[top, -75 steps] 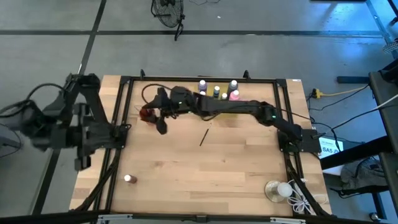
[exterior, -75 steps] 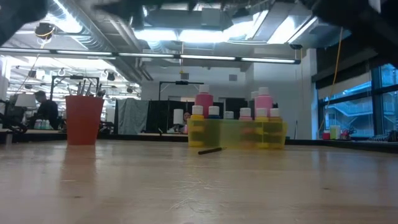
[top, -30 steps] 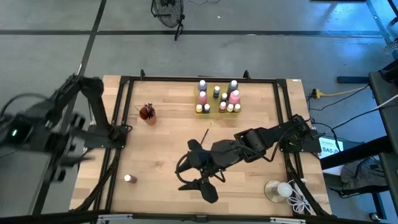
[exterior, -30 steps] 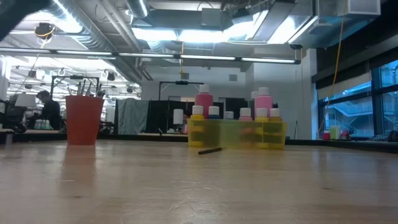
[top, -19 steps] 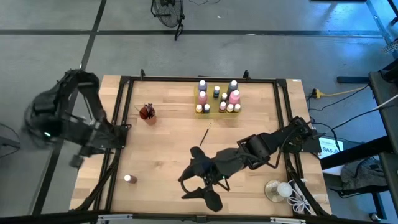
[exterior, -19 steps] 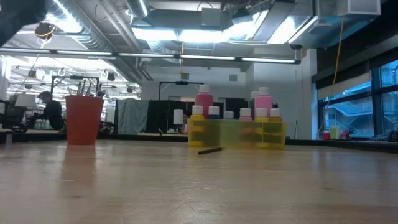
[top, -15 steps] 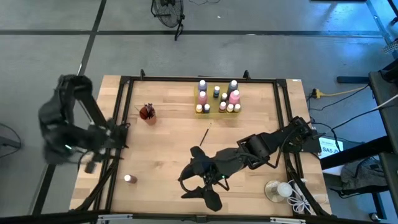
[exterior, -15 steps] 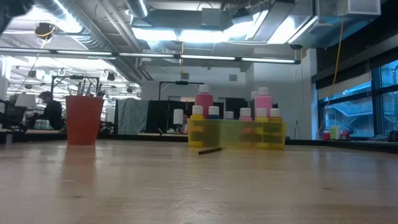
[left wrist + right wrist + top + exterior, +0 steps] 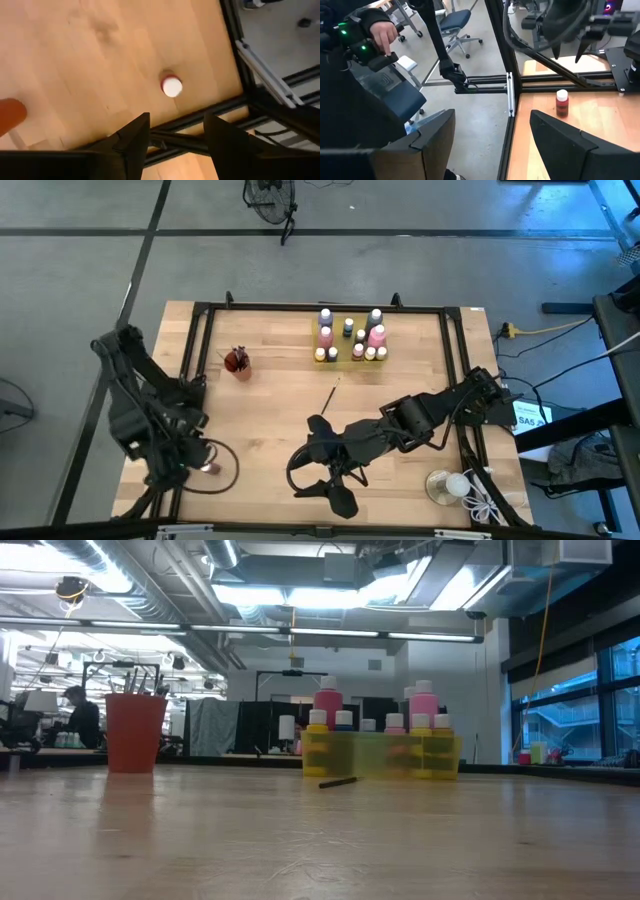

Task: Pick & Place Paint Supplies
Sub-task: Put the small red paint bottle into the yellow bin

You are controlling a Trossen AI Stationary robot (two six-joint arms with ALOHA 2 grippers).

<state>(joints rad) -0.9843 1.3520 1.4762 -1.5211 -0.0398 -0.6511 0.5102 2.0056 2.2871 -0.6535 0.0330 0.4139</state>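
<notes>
The step in hand looks like the approach to a stray bottle (image 9: 206, 467), red with a white cap, standing alone near the left front corner of the tabletop (image 9: 280, 420).

The left end effector (image 9: 175, 131) hangs over that corner with nothing in it, its fingers (image 9: 134, 135) set apart at a moderate width. In its wrist view the bottle sits ahead of the fingertips, in line with the gap between them and clear of both, close to the black frame rail (image 9: 240, 60).

The right end effector (image 9: 322, 480) waits high over the front middle of the tabletop, spread wide and empty. Its wrist view looks across to the same bottle (image 9: 562, 102), well apart from it. A person's hand (image 9: 384, 34) shows in the room beyond.

The other supplies lie far from both end effectors:
- a cluster of bottles in a yellow holder (image 9: 350, 337) at the back edge
- one brush (image 9: 328, 398) flat on the wood just in front of that cluster
- a red cup (image 9: 237, 362) of brushes to the back left

The next move, as I judge it, is for the left end effector to come down until its fingers straddle the bottle's body below the cap, then close. The bottle is small, upright and near the rail, so a skewed descent could tip it or knock it against the frame.
</notes>
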